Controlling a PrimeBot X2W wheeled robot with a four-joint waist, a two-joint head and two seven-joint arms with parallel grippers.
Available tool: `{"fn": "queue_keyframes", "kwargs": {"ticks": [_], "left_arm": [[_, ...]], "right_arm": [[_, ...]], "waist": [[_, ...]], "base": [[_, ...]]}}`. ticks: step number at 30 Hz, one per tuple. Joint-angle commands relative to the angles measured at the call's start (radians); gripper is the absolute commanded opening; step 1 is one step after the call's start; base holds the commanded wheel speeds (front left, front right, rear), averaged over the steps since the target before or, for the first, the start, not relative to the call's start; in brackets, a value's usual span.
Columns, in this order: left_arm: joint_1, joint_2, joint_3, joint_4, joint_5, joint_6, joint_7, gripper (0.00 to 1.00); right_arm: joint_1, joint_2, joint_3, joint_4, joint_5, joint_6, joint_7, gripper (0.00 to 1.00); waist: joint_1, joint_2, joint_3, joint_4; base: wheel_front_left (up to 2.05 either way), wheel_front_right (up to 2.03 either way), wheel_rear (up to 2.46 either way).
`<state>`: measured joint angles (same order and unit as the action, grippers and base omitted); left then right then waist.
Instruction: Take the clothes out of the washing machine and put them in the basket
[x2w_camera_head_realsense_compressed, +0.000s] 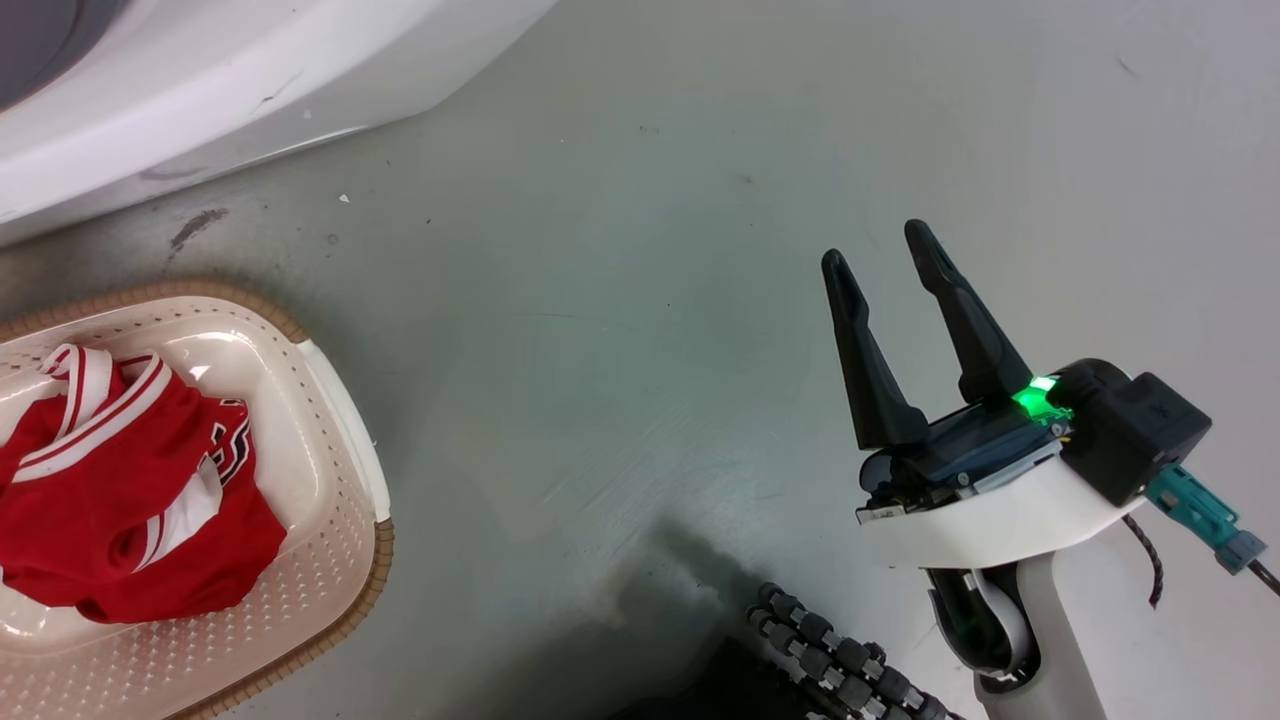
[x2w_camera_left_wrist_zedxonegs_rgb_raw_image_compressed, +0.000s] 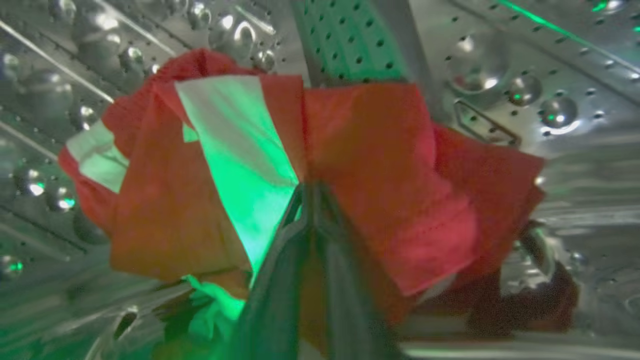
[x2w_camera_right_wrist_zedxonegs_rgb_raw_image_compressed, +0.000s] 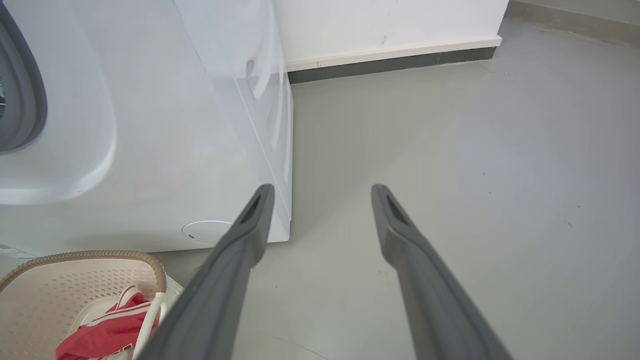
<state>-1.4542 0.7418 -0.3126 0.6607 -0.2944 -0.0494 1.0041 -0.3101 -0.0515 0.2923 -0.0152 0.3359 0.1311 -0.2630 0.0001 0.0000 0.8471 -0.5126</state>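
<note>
**Left Gripper Clamped on Garment Inside Drum; Right Gripper Idle**

1. Left arm. The left wrist view looks into the perforated steel drum (x2w_camera_left_wrist_zedxonegs_rgb_raw_image_compressed: 500, 60). The left gripper (x2w_camera_left_wrist_zedxonegs_rgb_raw_image_compressed: 308, 192) has its two fingers pressed together at the tips, with a red garment (x2w_camera_left_wrist_zedxonegs_rgb_raw_image_compressed: 380, 165) with a white panel bunched around them. The grip appears to be a pinch on a fold, suited to soft fabric that offers no rigid edge.

2. Right arm. The right gripper (x2w_camera_head_realsense_compressed: 877, 247) hangs over the bare floor (x2w_camera_head_realsense_compressed: 650, 300) with its fingers spread and nothing between them. It is held well apart from the basket (x2w_camera_head_realsense_compressed: 330, 540), probably to keep the drop path free.

3. Task items. One red jersey (x2w_camera_head_realsense_compressed: 120, 500) already lies in the basket, which stands near the washing machine (x2w_camera_head_realsense_compressed: 200, 80).

4. View differences. The head view covers the basket and the right gripper, while the drum interior and the clamped garment appear in the left wrist view. The right wrist view adds the machine's grey porthole rim (x2w_camera_right_wrist_zedxonegs_rgb_raw_image_compressed: 30, 100).
</note>
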Motion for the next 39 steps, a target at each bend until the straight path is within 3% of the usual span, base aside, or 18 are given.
{"fn": "queue_keyframes", "kwargs": {"ticks": [1, 10, 22, 28, 39], "left_arm": [[0.021, 0.01, 0.003, -0.027, 0.007, 0.015, -0.024, 0.0], [0.068, 0.025, 0.019, -0.132, 0.05, 0.107, -0.231, 0.0], [0.202, -0.038, 0.067, -0.131, 0.007, 0.187, -0.559, 0.0], [0.3, -0.089, 0.093, -0.101, -0.042, 0.187, -0.737, 0.0], [0.449, -0.152, 0.149, -0.002, -0.136, 0.141, -1.008, 0.0]], "right_arm": [[-0.016, 0.003, -0.003, -0.004, 0.006, -0.001, -0.002, 1.0], [-0.023, 0.002, -0.005, 0.009, 0.007, -0.001, -0.002, 1.0], [0.003, 0.002, -0.045, 0.027, -0.037, -0.001, -0.002, 1.0], [0.027, 0.002, -0.065, 0.037, -0.061, -0.001, -0.002, 1.0], [0.052, 0.002, -0.087, 0.047, -0.092, -0.001, -0.002, 1.0]], "waist": [[-0.0001, 0.0, -0.001, -0.001], [-0.0001, 0.0, -0.02, 0.005], [-0.0001, 0.0, -0.121, 0.041], [-0.0001, 0.0, -0.194, 0.076], [-0.0001, 0.0, -0.275, 0.128]], "base": [[0.0, 0.0, 0.0], [0.0, 0.0, 0.0], [0.0, 0.0, 0.0], [0.0, 0.0, 0.0], [0.0, 0.0, 0.0]]}}
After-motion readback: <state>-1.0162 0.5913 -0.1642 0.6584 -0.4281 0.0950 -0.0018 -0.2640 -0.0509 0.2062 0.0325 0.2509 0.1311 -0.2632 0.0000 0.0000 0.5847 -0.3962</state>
